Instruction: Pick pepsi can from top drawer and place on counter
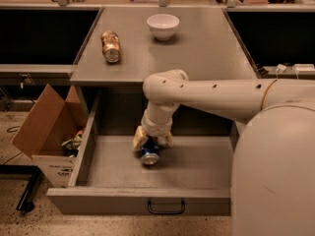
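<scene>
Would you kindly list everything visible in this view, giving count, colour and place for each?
counter: one, grey, centre
top drawer: one, grey, open below the counter
pepsi can: one, blue, lying in the top drawer
second can: one, gold-brown, counter's left
bowl: one, white, counter's far side
cardboard box: one, brown, left of the top drawer
arm: one, cream, reaching into the top drawer
end effector: one, yellowish, at the pepsi can
</scene>
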